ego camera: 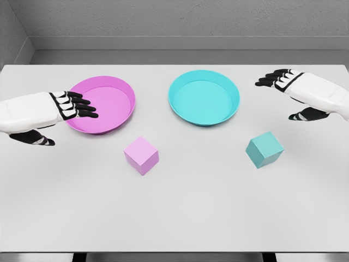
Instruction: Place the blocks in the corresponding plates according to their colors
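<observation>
A pink block (141, 155) lies on the white table, in front of the magenta plate (112, 90). A teal block (264, 149) rests to the right, in front of the cyan plate (218, 114). Both plates hold nothing. My left hand (65, 117) hovers at the magenta plate's left rim, fingers spread over it, open and holding nothing. My right hand (289, 95) hangs to the right of the cyan plate, above and behind the teal block, also open and empty. Neither hand touches a block.
The white table (174, 213) stretches wide in front of the blocks. A grey wall runs behind the table's far edge.
</observation>
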`<state>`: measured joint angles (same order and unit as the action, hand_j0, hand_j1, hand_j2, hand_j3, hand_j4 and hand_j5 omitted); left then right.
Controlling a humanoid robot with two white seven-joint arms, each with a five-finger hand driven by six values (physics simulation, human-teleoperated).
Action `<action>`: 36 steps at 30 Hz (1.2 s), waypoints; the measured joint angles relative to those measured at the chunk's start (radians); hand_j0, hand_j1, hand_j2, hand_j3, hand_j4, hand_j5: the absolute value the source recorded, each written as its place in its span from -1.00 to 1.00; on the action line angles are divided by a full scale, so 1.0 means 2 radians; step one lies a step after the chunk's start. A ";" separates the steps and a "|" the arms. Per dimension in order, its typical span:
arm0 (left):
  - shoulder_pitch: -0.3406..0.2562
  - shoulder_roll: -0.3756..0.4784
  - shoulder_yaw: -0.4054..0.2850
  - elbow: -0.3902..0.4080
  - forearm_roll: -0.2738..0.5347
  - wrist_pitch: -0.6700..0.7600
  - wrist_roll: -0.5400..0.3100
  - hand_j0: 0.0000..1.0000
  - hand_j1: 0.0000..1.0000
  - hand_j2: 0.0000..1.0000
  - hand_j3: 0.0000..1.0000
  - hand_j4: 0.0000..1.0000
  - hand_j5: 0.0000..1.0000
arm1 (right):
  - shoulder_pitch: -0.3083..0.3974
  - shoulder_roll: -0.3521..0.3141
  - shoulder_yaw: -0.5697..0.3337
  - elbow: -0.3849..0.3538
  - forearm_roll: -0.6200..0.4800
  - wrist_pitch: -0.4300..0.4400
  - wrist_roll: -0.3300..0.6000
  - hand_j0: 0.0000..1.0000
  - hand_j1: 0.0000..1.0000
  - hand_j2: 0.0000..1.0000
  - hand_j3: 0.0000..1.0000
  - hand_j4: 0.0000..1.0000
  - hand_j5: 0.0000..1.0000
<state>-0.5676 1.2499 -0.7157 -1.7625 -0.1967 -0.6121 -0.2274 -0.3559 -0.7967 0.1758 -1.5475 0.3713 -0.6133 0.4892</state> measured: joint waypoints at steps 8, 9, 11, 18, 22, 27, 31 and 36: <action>-0.076 -0.008 -0.047 0.000 0.001 0.000 -0.002 1.00 1.00 1.00 1.00 1.00 1.00 | 0.005 -0.001 0.000 0.000 0.001 0.000 0.000 1.00 1.00 1.00 1.00 1.00 1.00; -0.090 -0.015 -0.061 0.000 0.002 0.000 -0.006 1.00 1.00 1.00 1.00 1.00 1.00 | 0.006 -0.001 0.000 0.000 0.002 0.000 0.000 1.00 1.00 1.00 1.00 1.00 1.00; -0.120 -0.034 -0.097 -0.001 0.001 0.000 -0.020 1.00 1.00 1.00 1.00 1.00 1.00 | 0.020 -0.001 0.000 -0.001 0.002 0.000 0.000 1.00 1.00 1.00 1.00 1.00 1.00; -0.161 -0.092 -0.179 -0.001 0.001 0.000 -0.034 1.00 1.00 1.00 1.00 1.00 1.00 | 0.040 -0.002 0.000 -0.006 0.019 0.000 0.022 1.00 1.00 1.00 1.00 1.00 1.00; -0.161 -0.120 -0.196 -0.001 0.001 0.000 -0.035 1.00 1.00 1.00 1.00 1.00 1.00 | 0.048 -0.002 0.000 -0.021 0.029 0.000 0.029 1.00 1.00 1.00 1.00 1.00 1.00; -0.163 -0.134 -0.203 -0.001 0.002 0.000 -0.033 1.00 1.00 1.00 1.00 1.00 1.00 | 0.064 -0.002 0.000 -0.026 0.038 0.000 0.031 1.00 1.00 1.00 1.00 1.00 1.00; -0.163 -0.140 -0.206 0.000 0.002 0.000 -0.031 1.00 1.00 1.00 1.00 1.00 1.00 | 0.074 -0.001 0.000 -0.027 0.052 0.000 0.032 1.00 1.00 1.00 1.00 1.00 1.00; -0.163 -0.150 -0.217 0.000 0.002 0.040 -0.031 1.00 1.00 1.00 1.00 1.00 1.00 | 0.074 -0.001 0.000 -0.027 0.063 0.000 0.032 1.00 1.00 1.00 1.00 1.00 1.00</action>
<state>-0.8943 0.9496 -1.1493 -1.7631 -0.1926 -0.5330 -0.2894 -0.2086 -0.7989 0.1754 -1.6024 0.4973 -0.6134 0.5526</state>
